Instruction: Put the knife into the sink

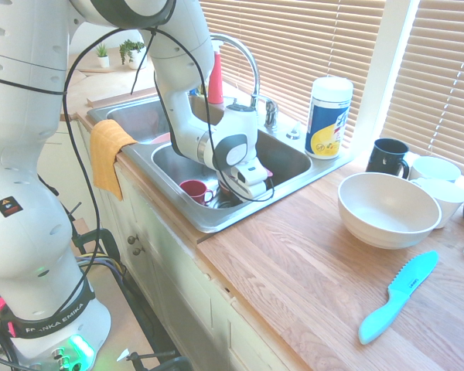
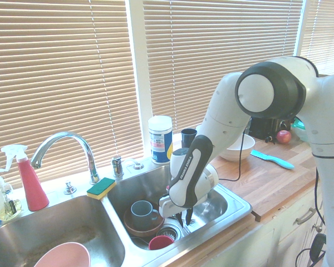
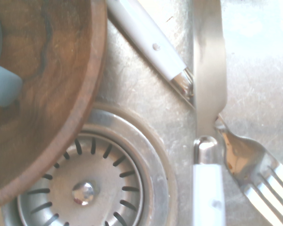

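My gripper [image 2: 185, 218] reaches down into the right basin of the steel sink [image 2: 234, 214], close to the drain; the first exterior view also shows it [image 1: 243, 193] low inside the sink [image 1: 178, 210]. In the wrist view the knife [image 3: 209, 94], with a silver blade and a whitish handle, runs along the basin floor beside the drain strainer [image 3: 85, 188]. A white-handled fork [image 3: 247, 162] crosses under its blade. Neither exterior view shows the knife, so I cannot tell whether it is held or lying free.
A brown bowl [image 2: 142, 225] holding a grey-blue mug and a red cup [image 2: 160, 242] stand by the drain. A pink bowl [image 2: 61, 256] is in the left basin. On the counter lie a turquoise plastic knife [image 1: 398, 297] and a white bowl [image 1: 387, 209].
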{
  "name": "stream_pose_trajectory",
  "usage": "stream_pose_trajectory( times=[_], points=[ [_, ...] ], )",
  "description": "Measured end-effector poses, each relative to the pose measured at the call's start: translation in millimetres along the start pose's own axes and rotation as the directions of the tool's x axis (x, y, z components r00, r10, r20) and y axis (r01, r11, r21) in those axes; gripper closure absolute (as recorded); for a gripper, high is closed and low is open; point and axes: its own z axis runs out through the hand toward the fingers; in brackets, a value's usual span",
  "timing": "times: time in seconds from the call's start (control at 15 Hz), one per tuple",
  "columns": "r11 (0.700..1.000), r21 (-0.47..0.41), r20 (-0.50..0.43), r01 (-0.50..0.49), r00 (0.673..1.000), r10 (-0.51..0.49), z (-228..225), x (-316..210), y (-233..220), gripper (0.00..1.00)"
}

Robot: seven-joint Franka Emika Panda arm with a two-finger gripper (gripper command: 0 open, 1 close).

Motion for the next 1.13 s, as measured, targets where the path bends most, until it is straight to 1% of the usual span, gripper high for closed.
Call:
stream_pose_trajectory(
  times=[0.33,0.47,0.6,0.8,1.13],
  points=[
    [1.0,0.002,0.0,-0.007,1.0,0.007,-1,2,1,0.0],
    [1.0,0.017,-0.007,0.002,1.0,-0.002,-12,4,-2,0.0],
    [0.999,0.037,-0.022,0.012,1.0,-0.011,-42,6,-6,0.0],
    [0.998,0.04,-0.05,0.041,0.998,-0.039,-103,6,-6,0.0],
    [0.996,0.04,-0.055,0.079,0.996,-0.077,-187,-14,7,0.0]
  ],
)
